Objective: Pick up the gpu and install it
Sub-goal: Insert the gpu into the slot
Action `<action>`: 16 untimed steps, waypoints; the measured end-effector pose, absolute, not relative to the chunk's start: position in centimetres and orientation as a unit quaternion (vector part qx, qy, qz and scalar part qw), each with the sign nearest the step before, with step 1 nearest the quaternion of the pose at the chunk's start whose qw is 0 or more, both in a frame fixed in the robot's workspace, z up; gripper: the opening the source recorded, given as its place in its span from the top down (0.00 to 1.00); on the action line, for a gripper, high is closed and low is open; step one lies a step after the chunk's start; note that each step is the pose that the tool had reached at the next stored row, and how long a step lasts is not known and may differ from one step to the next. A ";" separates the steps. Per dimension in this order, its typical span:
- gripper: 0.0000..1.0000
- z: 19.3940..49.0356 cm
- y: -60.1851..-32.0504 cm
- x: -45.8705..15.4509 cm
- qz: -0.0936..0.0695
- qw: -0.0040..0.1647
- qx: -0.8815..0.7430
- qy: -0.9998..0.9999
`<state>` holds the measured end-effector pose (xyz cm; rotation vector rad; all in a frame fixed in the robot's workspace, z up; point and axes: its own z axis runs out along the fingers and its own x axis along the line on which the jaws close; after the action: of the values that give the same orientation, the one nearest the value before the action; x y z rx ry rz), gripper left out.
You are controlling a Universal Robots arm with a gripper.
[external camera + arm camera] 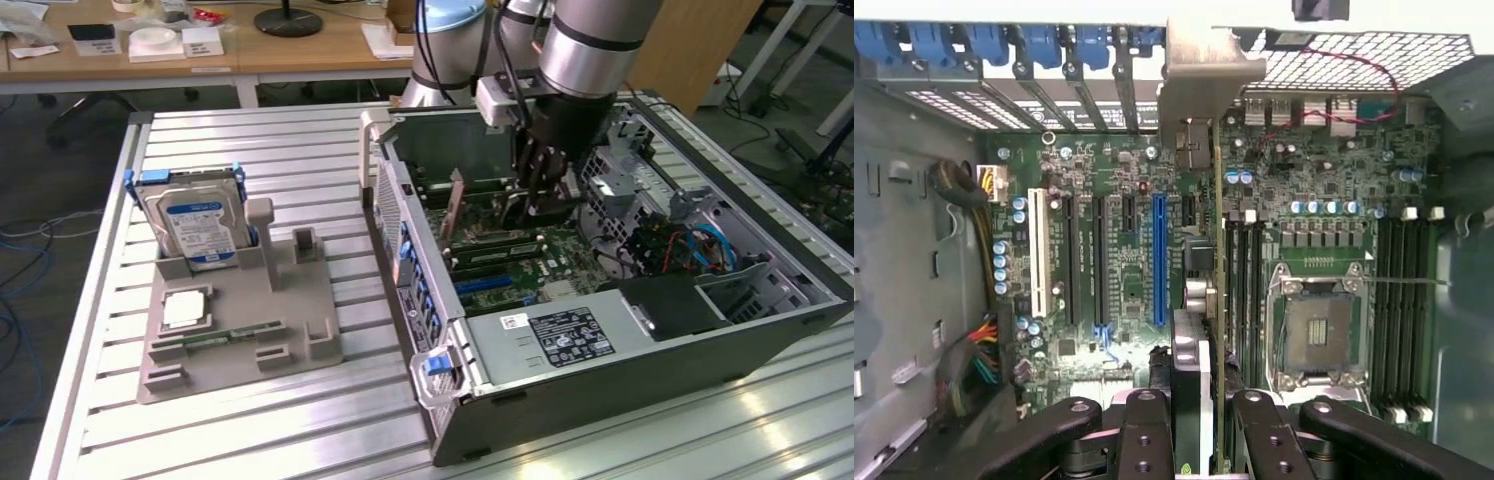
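Inside the open grey metal computer case lying on its side on the ribbed aluminium bench, black two-fingered end effector lowered among the slots, closed on the thin dark circuit card with a pale silvery bracket, the gpu. Card held upright on edge, bracket end toward the case's rear wall, lower edge near the green motherboard but seating not discernible.

Seen from the wrist: gpu running edge-on between the black fingers, its pale bracket up against the row of blue slot clips, card body just beside the long blue expansion slot and the bare silver processor socket.

Off to the exterior view's left, well apart from the case: grey moulded parts holder on the bench, carrying an upright boxy hard drive with a blue-white label, a flat silver square chip and a narrow green memory stick. Behind, wooden desks with papers.
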<state>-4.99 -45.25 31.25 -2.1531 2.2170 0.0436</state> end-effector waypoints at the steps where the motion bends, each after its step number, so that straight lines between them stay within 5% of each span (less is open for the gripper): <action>1: 0.72 31.1 -45.5 -5.0 0.014 0.025 -0.696 0.717; 16: 0.72 27.7 -46.1 -5.3 0.009 0.025 -0.684 0.729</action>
<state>-5.33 -46.07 27.65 -2.1155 2.2555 0.0286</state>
